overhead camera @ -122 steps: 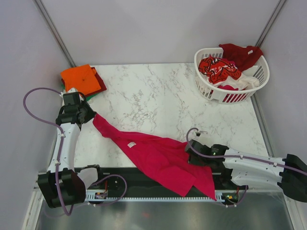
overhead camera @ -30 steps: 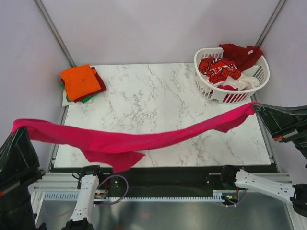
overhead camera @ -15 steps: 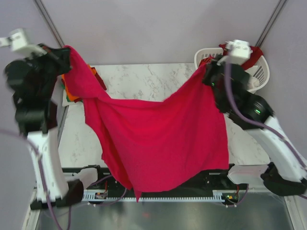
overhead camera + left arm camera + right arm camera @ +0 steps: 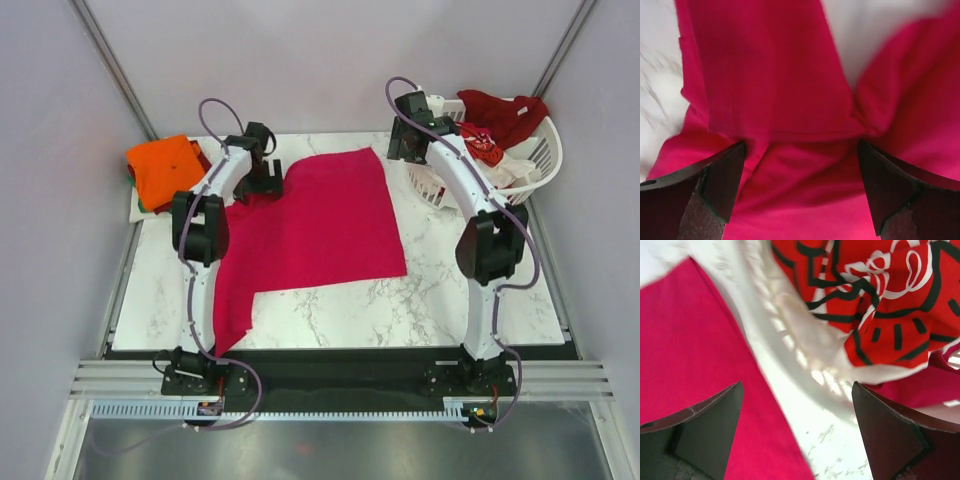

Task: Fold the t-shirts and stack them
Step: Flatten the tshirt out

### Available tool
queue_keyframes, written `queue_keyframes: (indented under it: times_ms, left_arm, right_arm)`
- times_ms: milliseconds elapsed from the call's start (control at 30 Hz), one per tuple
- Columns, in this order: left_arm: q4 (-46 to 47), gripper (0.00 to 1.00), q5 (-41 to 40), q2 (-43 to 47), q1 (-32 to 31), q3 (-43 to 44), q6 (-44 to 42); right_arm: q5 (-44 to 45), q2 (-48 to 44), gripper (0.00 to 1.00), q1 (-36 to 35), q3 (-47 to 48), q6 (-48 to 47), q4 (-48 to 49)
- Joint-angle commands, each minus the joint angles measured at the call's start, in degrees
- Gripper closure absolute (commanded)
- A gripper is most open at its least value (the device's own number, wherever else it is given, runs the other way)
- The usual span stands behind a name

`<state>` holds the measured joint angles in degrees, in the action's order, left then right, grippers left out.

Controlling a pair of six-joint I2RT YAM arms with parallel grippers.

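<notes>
Left gripper (image 4: 800, 197): jaws wide apart, nothing clamped. Both dark fingers (image 4: 697, 192) sit low in the wrist view with the magenta shirt (image 4: 770, 85) directly below and between them. The cloth there is bunched into a few folds; I cannot tell whether the fingertips touch it. In the top view the left gripper (image 4: 264, 186) is over the shirt's far-left corner.

Right gripper (image 4: 800, 440): jaws also wide apart and empty. It is not over the shirt; the magenta shirt (image 4: 685, 345) edge lies to the left of the gap. The white basket (image 4: 790, 355) rim runs diagonally under the gap. A red-patterned shirt (image 4: 885, 300) lies inside the basket, up and to the right. In the top view the right gripper (image 4: 400, 150) sits between the shirt's far-right corner and the basket, near both.

Magenta shirt (image 4: 320, 225): spread mostly flat on the marble table (image 4: 450, 295), far-centre, between the two arms. Its left part trails in a narrower strip toward the near-left edge.

Further out, an orange shirt (image 4: 165, 168) lies folded on top of a small stack at the far-left corner, apart from the magenta one. The basket (image 4: 470, 200) is at the far right, with a dark red shirt (image 4: 505, 110) draped over its back rim.
</notes>
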<state>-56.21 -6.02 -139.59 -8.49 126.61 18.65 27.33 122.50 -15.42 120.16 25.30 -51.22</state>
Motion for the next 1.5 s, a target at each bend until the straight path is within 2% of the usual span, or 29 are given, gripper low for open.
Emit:
queue_keyframes:
  times_ms: [0,67,167,200,267,300,333,400,433,533,567,633,733,1000,1133,1233,1300,1367,1467]
  left_arm:
    - [4.0,0.00,-4.3,28.5,-2.3,-5.7,-2.6]
    - [4.3,0.01,-4.3,32.9,-2.3,-9.2,-2.7]
    - [5.3,0.09,-5.9,36.2,-2.3,-17.1,-3.4]
    - [5.8,0.11,-5.9,38.0,-2.2,-21.2,-3.6]
    - [6.7,0.13,-7.3,39.6,-2.2,-25.0,-3.7]
    - [7.9,0.13,-7.8,41.6,-2.3,-28.8,-3.7]
    - [8.6,0.14,-7.8,42.8,-2.3,-30.7,-3.6]
    - [9.5,0.15,-7.1,46.1,-2.4,-36.3,-3.0]
    - [10.1,0.15,-7.1,47.2,-2.4,-38.2,-3.0]
    - [10.1,0.15,-7.1,50.6,-2.4,-45.2,-3.0]
    - [14.2,0.16,-2.0,51.6,-2.4,-48.4,-1.7]
    - [15.8,0.18,-0.8,54.3,-2.5,-51.2,0.9]
    - [17.0,0.18,0.3,57.9,-2.5,-55.7,1.4]
    - [17.0,0.18,-0.4,63.2,-2.5,-61.0,1.1]
    - [16.9,0.18,-1.8,65.3,-2.2,-62.2,0.4]
    - [16.7,0.18,-2.0,66.3,-2.0,-62.8,-0.2]
    - [16.3,0.18,-1.9,66.5,-2.1,-62.9,-0.2]
    - [16.2,0.18,-1.5,66.6,-2.0,-63.3,-0.1]
    - [16.2,0.19,-1.0,67.1,-2.1,-64.0,0.6]
  right_arm:
    - [-0.5,-13.1,0.02,-3.9,0.1,-0.7,1.3]
    - [-0.4,-15.7,0.02,-5.9,-2.6,-0.6,1.7]
    - [-3.0,-22.8,0.02,-10.9,-13.6,-0.6,7.7]
    - [-4.3,-26.3,0.02,-12.3,-20.7,-0.5,10.0]
    - [-9.1,-29.1,0.02,-14.8,-27.7,1.5,15.6]
    - [-12.0,-31.0,0.02,-14.9,-35.1,2.4,17.8]
    - [-16.6,-31.6,0.02,-14.9,-38.6,4.0,22.3]
    - [-19.8,-31.3,0.03,-14.9,-45.9,4.2,28.2]
    - [-24.1,-30.5,0.05,-14.8,-47.6,3.7,30.4]
    - [-29.8,-25.9,0.12,-14.6,-49.2,2.4,34.7]
    - [-30.7,-24.0,0.14,-14.1,-49.3,2.4,35.6]
    - [-31.5,-22.5,0.23,-13.8,-49.8,2.3,37.7]
    - [-31.6,-20.9,0.28,-11.9,-51.0,2.2,38.4]
    - [-34.7,-21.2,0.31,-9.7,-67.1,5.5,45.5]
    - [-34.6,-23.0,0.31,-8.6,-74.9,8.3,46.4]
    - [-36.0,-29.8,0.30,-6.5,-84.2,10.6,46.0]
    - [-34.5,-34.7,0.30,-5.5,-87.1,11.8,41.0]
    - [-30.3,-44.9,0.28,-4.7,-90.3,12.8,33.0]
    - [-25.1,-60.9,0.17,-4.8,-90.5,16.4,21.0]
